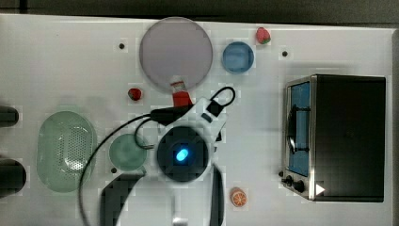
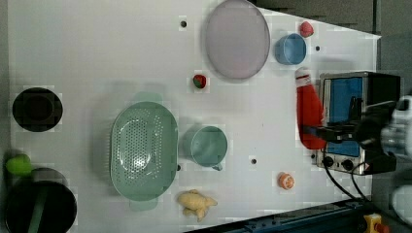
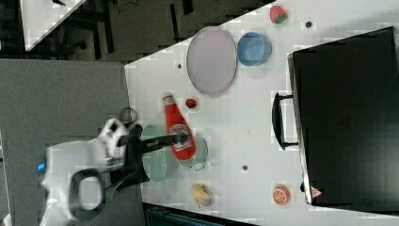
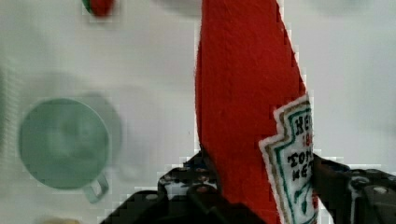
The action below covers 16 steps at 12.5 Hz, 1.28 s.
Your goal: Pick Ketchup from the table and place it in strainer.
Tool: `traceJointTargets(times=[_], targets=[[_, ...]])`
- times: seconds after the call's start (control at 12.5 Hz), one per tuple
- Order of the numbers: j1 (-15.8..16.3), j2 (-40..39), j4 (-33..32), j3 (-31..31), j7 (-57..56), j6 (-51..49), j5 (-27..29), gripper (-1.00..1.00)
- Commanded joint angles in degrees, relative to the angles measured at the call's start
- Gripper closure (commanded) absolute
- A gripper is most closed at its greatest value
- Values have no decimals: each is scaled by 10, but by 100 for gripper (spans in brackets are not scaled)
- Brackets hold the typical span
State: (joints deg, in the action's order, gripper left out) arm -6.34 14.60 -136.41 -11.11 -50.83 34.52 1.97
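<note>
The white table (image 1: 70, 61) carries the strainer (image 2: 143, 150) at the left view's left, a green cup (image 2: 208, 145) just beside it, a grey plate (image 2: 237, 39), a blue bowl (image 2: 290, 48) and a toaster oven (image 1: 348, 136). The gripper (image 3: 181, 138) is clamped on the ketchup (image 3: 178, 129), lifted off the table, well apart from the strainer. The green cup sits between them. In the top view, the arm hides most of the bottle.
</note>
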Motion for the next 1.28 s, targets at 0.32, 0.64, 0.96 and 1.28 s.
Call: traceJointTargets(times=[0.32, 0.64, 0.96, 1.28], targets=[[45, -11, 27, -116, 172, -30, 21, -24], [53, -63, 40, -205, 316, 20, 51, -24], [54, -146, 41, -267, 417, 131, 51, -24], [61, -248, 42, -303, 478, 245, 51, -24]])
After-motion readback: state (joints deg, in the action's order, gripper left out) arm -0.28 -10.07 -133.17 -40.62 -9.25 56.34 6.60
